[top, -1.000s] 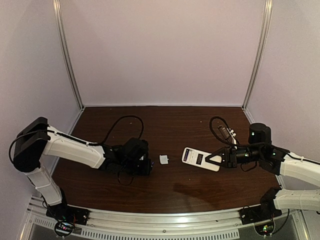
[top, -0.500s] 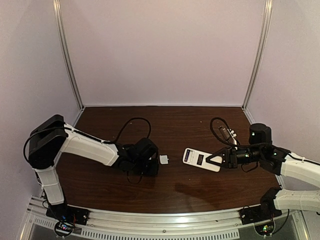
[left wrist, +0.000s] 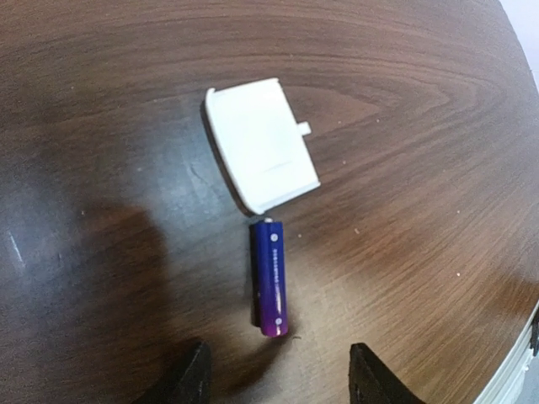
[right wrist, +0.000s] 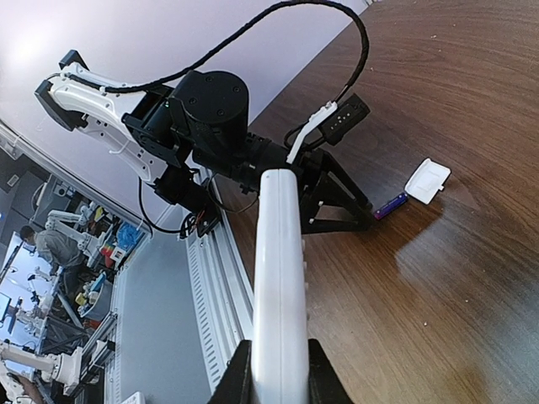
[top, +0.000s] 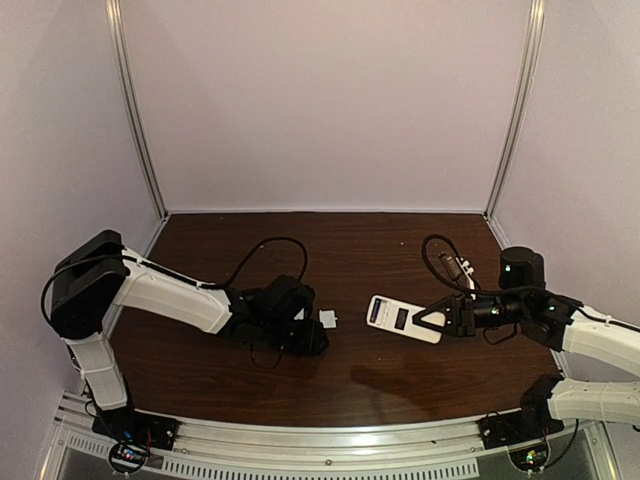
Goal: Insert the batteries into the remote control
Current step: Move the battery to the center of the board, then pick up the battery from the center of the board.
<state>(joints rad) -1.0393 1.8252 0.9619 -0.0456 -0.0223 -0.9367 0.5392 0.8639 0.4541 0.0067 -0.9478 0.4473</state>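
Left tool (left wrist: pixel 278 370), jaws wide, has the battery (left wrist: pixel 269 278) just ahead: advance, straddle its middle, close clear of the white cover (left wrist: pixel 261 143) beyond.

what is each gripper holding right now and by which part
The right gripper holds the remote control by one end, the rest sticking out. The left gripper is open above a battery lying on the table, holding nothing.
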